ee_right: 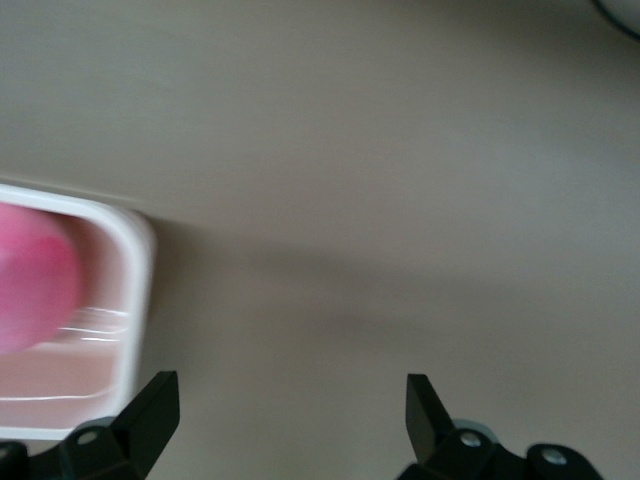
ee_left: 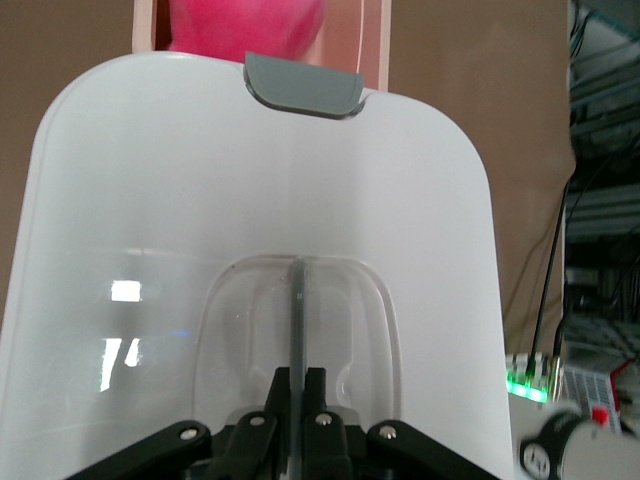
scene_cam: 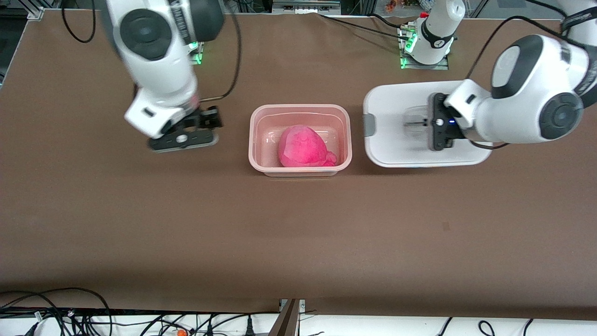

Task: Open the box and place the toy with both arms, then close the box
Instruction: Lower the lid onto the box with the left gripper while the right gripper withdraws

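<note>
The box's translucent pink tub [scene_cam: 345, 122] stands open mid-table, and the pink toy [scene_cam: 303, 147] lies inside it. The white lid [scene_cam: 392, 149] is held in the air beside the tub, toward the left arm's end. My left gripper [scene_cam: 419, 123] is shut on the thin handle [ee_left: 298, 310] in the lid's clear recess. In the left wrist view the left gripper [ee_left: 298, 385] pinches that fin, with the lid [ee_left: 250, 200], its grey clip [ee_left: 303, 88] and the toy [ee_left: 245, 25] ahead. My right gripper [scene_cam: 211, 119] hangs open and empty over bare table beside the tub. In its own view, the right gripper [ee_right: 292, 395] is next to the tub [ee_right: 135, 290].
The brown table [scene_cam: 298, 233] spreads wide on the side of the tub nearer the front camera. Cables [scene_cam: 70, 312] lie along the table's front edge. The arm bases [scene_cam: 426, 51] with green lights stand at the edge farthest from the camera.
</note>
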